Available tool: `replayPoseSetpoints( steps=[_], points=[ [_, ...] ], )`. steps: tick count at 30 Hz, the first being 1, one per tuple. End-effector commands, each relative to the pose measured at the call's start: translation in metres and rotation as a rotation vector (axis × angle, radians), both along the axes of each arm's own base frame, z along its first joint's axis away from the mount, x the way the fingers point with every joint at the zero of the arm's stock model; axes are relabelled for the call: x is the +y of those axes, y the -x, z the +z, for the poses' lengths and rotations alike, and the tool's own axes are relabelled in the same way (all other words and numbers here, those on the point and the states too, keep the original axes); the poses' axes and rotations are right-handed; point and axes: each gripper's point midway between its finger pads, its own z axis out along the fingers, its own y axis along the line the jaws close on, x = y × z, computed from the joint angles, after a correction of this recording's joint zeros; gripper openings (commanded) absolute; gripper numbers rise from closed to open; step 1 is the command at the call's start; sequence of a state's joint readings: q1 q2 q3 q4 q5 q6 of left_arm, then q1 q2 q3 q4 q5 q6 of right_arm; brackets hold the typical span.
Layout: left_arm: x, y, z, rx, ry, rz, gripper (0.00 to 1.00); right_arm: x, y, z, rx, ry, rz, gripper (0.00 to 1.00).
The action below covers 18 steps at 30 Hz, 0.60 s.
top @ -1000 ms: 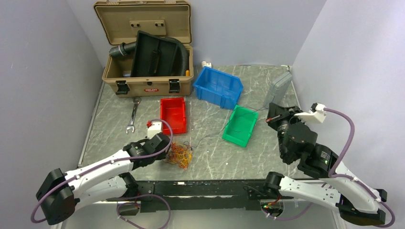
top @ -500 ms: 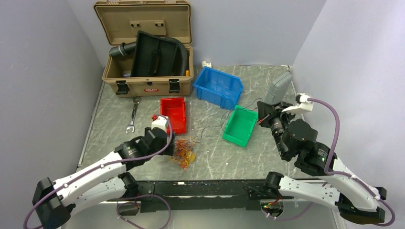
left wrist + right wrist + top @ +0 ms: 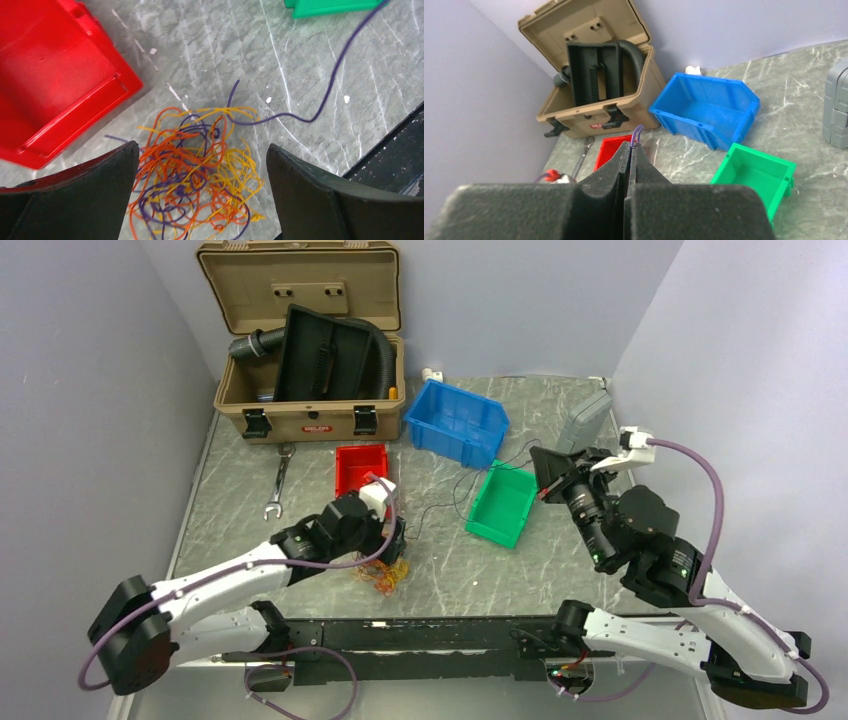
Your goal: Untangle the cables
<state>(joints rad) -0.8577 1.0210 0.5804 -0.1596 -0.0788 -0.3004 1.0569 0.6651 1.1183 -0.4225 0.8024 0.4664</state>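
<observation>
The cables (image 3: 200,180) are a loose tangle of orange, yellow and purple strands lying on the marble table (image 3: 210,60), near the front edge (image 3: 385,570). My left gripper (image 3: 202,147) hangs just above the tangle, jaws wide open and holding nothing; in the top view it (image 3: 390,542) partly covers the heap. One purple strand (image 3: 325,95) leads out of the tangle toward the green bin. My right gripper (image 3: 631,145) is shut on a purple strand whose small loop (image 3: 637,132) sticks out past the tips. It is raised above the table at the right (image 3: 547,475).
A red bin (image 3: 360,468) sits just behind the tangle, a green bin (image 3: 503,502) to its right, a blue bin (image 3: 455,420) farther back. An open tan toolbox (image 3: 310,405) stands at the back left, a wrench (image 3: 278,480) lies in front of it, and a grey case (image 3: 583,425) leans at the back right.
My left gripper let go, opened wide and moved right and slightly back over the tangle. My right gripper, still shut on the purple strand, moved back and to the left.
</observation>
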Motion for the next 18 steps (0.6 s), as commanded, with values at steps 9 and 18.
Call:
replayPoseSetpoints(
  steps=[9,18],
  points=[
    [-0.018,-0.006,-0.068,0.141,-0.047,0.037,0.47,-0.085,0.016,0.071,-0.111,-0.153,-0.22,0.0],
    [0.028,0.012,-0.065,0.15,-0.047,0.185,0.48,-0.107,0.02,0.085,-0.147,-0.114,-0.281,0.0]
  ],
)
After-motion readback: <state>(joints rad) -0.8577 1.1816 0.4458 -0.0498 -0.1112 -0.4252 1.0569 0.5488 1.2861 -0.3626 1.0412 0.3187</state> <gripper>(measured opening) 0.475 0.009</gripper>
